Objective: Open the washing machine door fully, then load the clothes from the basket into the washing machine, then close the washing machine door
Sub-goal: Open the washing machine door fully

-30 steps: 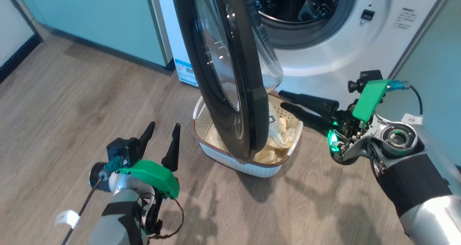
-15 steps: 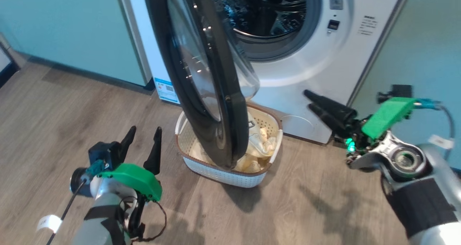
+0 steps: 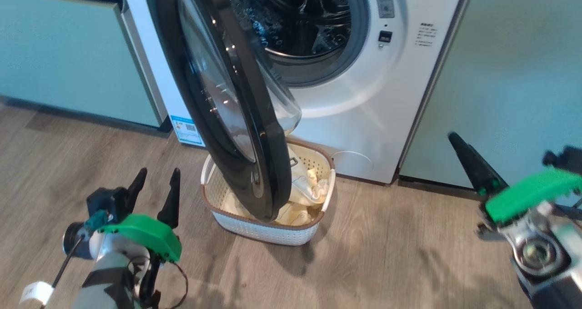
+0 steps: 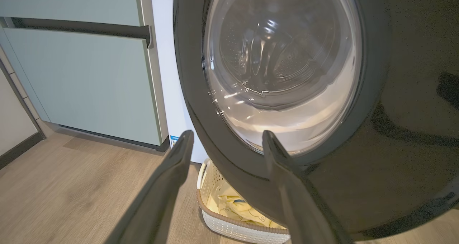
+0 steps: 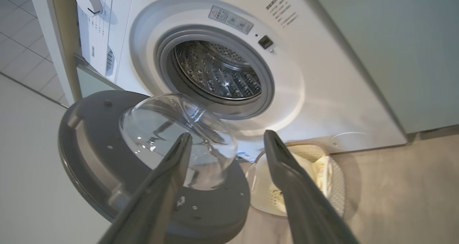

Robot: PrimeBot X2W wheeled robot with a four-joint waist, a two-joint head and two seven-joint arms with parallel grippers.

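Washing machine (image 3: pixel 363 118) stands at upper centre of the head view, between pale green cabinet panels (image 3: pixel 59 63); its steel drum (image 3: pixel 300 27) is exposed. The washing machine door (image 3: pixel 170 72) is swung out on its left-hand hinge side, seen nearly edge-on, its glass bowl facing the drum opening. The door's lower edge crosses in front of the basket (image 3: pixel 268 231), which sits on the wooden floor (image 3: pixel 386 254) just before the machine, at centre frame. The clothes (image 3: pixel 304 186), pale yellow, lie inside the basket, partly hidden by the door. Left gripper (image 3: pixel 159 172), lower left of the head view, is released: fingers spread, nothing between them, clear of door and basket; its wrist view looks onto the door's outer face. Right gripper (image 5: pixel 227 134) is likewise released and empty, fingers well apart in its own wrist view, aimed toward the door's inner side and the basket; in the head view it sits at the right edge, apart from the machine.
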